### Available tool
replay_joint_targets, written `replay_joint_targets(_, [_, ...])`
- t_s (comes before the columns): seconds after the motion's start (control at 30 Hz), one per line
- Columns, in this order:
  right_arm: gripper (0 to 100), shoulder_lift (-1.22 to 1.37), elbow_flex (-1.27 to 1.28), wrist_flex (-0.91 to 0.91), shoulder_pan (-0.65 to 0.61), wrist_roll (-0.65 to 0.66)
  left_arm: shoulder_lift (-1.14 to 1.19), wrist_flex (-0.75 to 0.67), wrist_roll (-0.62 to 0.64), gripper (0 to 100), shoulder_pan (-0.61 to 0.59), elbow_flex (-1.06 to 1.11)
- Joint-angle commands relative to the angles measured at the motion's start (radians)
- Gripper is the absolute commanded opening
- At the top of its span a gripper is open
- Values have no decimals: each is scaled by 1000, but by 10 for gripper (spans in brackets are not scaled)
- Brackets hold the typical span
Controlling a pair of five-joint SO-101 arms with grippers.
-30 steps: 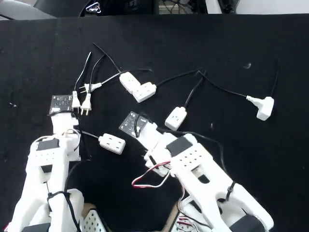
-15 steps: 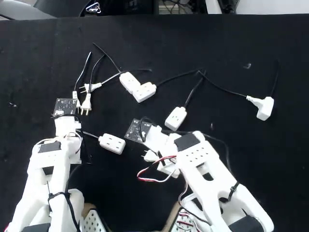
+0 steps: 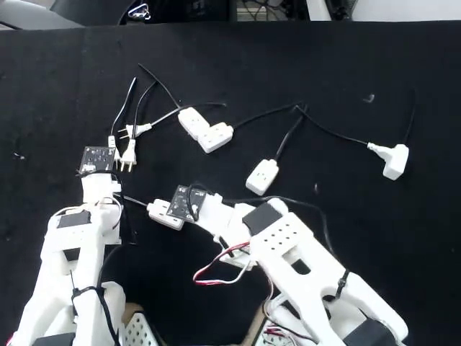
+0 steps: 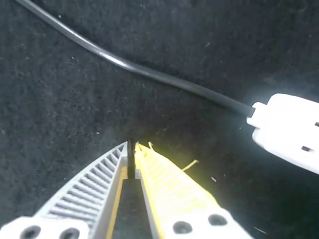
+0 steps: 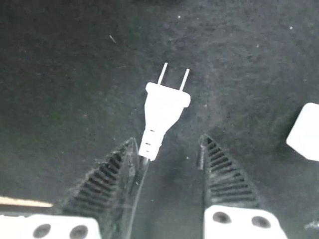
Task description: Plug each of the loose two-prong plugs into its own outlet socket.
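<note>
Right, starting at the left of the black table (image 3: 346, 72): the left arm (image 3: 68, 245) has its head over the cloth, just near of a cluster of loose plugs (image 3: 130, 153) lying prongs-down towards us, cords trailing away to the far side. In its wrist view the left jaws are pinched together with nothing between them, the tips low over bare cloth. A black cord (image 4: 149, 72) runs across beyond them into a white outlet socket (image 4: 291, 132).

That same socket (image 3: 160, 210) sits just right of the left arm, and the right arm (image 3: 288, 245) has its head partly over it.

The right jaws are partly open – released. A white two-prong plug (image 5: 163, 112) lies flat on the cloth in the gap, prongs pointing away, its tail close to one jaw. I can't tell whether it touches. A white block (image 5: 305, 132) peeks in at the edge.

Further back, two sockets joined in an L (image 3: 205, 128). Right of those, a single socket (image 3: 262, 176) on its cord. Way out on the right – well apart from everything – a white socket with a plug (image 3: 392, 160) already in it.
</note>
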Motion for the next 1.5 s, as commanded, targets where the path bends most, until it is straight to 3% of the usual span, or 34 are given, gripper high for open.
replay_joint_targets(0.0, [184, -8, -21, -25, 72, 68, -23, -11, -6, 30, 5, -8])
replay_joint_targets(0.27, [184, 128, -42, -137, 130, 77, -23, -11, -6, 30, 5, -8])
replay_joint_targets(0.93, [181, 110, -93, -55, 75, 120, -23, -11, -6, 30, 7, -8])
replay_joint_targets(1.17, [7, 110, -88, -55, 75, 127, -23, -11, -6, 30, 7, -8])
replay_joint_targets(1.33, [11, 102, -105, -43, 77, 123, -23, -11, -6, 30, 7, -8])
replay_joint_targets(1.47, [11, 101, -226, 92, 77, 121, -23, -11, -6, 30, 5, -10])
